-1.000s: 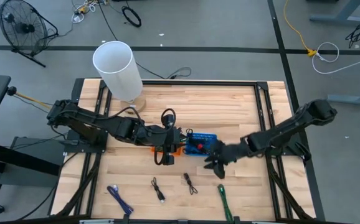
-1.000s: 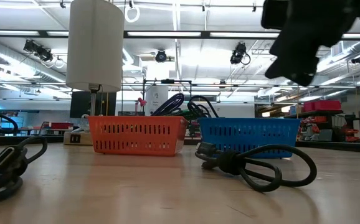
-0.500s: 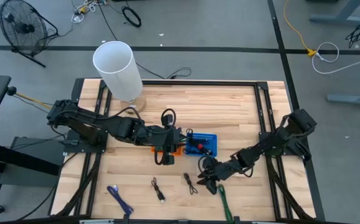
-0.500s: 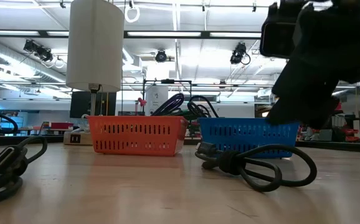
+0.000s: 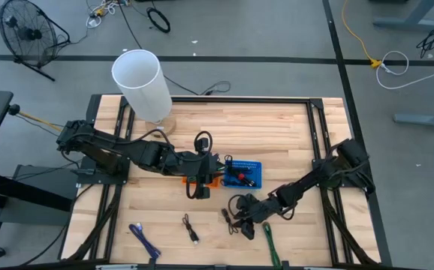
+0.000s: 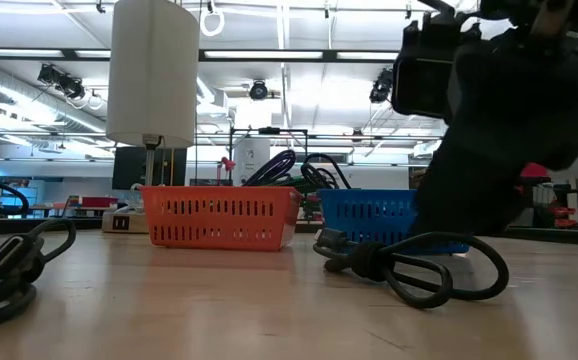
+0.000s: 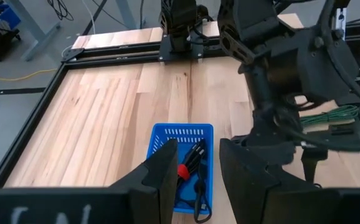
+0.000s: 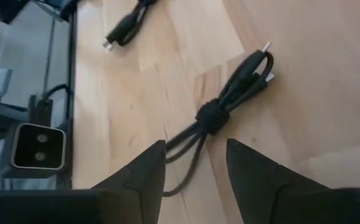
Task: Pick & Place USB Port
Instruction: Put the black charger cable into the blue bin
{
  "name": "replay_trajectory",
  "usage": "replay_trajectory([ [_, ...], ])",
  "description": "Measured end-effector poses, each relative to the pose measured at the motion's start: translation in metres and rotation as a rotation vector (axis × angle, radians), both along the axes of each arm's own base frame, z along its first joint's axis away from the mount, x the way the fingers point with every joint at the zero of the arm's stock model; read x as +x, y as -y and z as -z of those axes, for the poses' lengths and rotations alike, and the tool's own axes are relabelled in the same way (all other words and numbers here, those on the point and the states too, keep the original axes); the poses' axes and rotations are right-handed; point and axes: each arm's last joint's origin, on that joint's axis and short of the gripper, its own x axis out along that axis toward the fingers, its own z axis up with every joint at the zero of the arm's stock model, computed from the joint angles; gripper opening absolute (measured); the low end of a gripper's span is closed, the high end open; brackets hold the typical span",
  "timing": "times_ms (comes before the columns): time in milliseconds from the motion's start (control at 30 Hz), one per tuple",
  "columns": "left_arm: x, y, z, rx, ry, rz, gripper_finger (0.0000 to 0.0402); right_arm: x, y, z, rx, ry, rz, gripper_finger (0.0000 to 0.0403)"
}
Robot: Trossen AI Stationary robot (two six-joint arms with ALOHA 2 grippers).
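A bundled black USB cable (image 8: 220,107) lies on the wooden table near its front edge, also seen as the cable (image 5: 228,218) and the cable (image 6: 409,265). My right gripper (image 8: 195,143) hovers open just above it, one finger on either side of its looped end, touching nothing; in the high view the right gripper (image 5: 242,223) is beside the cable. My left gripper (image 7: 198,144) stands open and empty over the orange basket (image 6: 224,215), facing the blue basket (image 7: 183,134), which holds cables and a red piece.
Another black cable (image 5: 191,227), a blue cable (image 5: 146,240) and a green cable (image 5: 269,240) lie along the near edge. A white cylinder (image 5: 142,82) stands at the far left. A small camera (image 8: 37,146) sits at the table's near edge.
My right gripper has left the blue basket, gone down and toward the table's near edge and left, and now hangs low over the bundled black cable. Its fingers have stayed apart. The cable has not moved.
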Motion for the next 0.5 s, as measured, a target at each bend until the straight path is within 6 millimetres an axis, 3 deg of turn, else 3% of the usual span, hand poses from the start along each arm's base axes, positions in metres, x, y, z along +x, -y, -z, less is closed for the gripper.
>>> replay_trajectory([
  [500, -0.0012, -0.0003, 0.0017, -0.017, -0.017, -0.013, 0.0124, 0.0025, -0.0093, 0.0065, 0.014, -0.023, 0.004, 0.0169],
])
